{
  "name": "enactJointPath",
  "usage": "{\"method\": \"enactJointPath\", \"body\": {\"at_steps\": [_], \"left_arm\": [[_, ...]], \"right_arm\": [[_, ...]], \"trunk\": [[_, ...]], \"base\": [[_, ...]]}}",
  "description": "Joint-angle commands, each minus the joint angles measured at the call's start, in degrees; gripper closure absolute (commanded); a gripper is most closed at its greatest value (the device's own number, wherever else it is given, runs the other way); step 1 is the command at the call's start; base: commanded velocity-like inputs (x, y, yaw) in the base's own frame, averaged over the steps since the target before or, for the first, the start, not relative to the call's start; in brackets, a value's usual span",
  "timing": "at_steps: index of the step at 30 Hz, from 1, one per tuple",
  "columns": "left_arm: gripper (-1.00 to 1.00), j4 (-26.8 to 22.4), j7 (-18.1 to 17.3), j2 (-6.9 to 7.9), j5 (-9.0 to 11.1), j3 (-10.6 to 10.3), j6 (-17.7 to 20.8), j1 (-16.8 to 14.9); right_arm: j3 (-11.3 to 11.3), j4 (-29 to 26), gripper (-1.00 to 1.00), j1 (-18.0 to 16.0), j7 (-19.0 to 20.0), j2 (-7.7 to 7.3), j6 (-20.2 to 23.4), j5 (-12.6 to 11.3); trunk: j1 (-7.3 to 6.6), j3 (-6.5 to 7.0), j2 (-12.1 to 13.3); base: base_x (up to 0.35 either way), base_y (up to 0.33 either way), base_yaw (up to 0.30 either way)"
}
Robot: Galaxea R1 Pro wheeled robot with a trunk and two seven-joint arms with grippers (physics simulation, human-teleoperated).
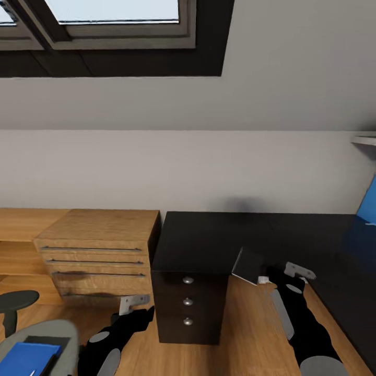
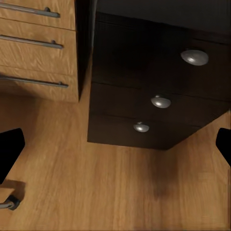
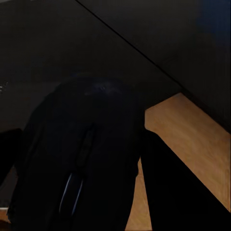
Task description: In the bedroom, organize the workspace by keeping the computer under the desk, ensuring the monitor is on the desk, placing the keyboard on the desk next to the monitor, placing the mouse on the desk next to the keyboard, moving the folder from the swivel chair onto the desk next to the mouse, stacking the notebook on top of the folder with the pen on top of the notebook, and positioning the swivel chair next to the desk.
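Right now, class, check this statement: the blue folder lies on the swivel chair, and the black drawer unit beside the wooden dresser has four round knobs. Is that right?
Not quite. The black drawer unit has three round knobs, not four, as the left wrist view shows. The rest stands: the blue folder lies on the swivel chair, and the unit stands beside the wooden dresser.

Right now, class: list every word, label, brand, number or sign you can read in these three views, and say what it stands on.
None can be read.
Mouse held in the right claw: faint marking on its dark top, too blurred to read.
Blue folder on the swivel chair: no lettering visible.
Black drawer unit and wooden drawers: only knobs and handles, no labels.
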Motion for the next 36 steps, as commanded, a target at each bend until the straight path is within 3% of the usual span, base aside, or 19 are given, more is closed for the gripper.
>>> {"method": "enactJointPath", "body": {"at_steps": [1, 7, 36], "left_arm": [[-1.00, -0.1, 0.6, 0.06, 0.6, -0.1, 0.1, -0.1], [-1.00, -0.1, 0.6, 0.06, 0.6, -0.1, 0.1, -0.1], [-1.00, 0.0, 0.6, 0.06, 0.6, -0.2, 0.1, -0.1]], "right_arm": [[-0.3, 0.3, 1.00, 0.0, -0.3, -0.37, -1.2, -0.6], [-1.0, 1.0, 1.00, 0.0, -0.4, -1.00, -3.6, -0.6], [-0.9, 1.1, 1.00, 0.0, -0.4, -1.03, -4.0, -0.6]], "trunk": [[0.00, -0.07, 0.0], [0.00, -0.07, 0.0], [0.00, -0.07, 0.0]], "base": [[0.000, 0.000, -0.300], [0.000, 0.000, -0.300], [0.000, 0.000, -0.300]]}}
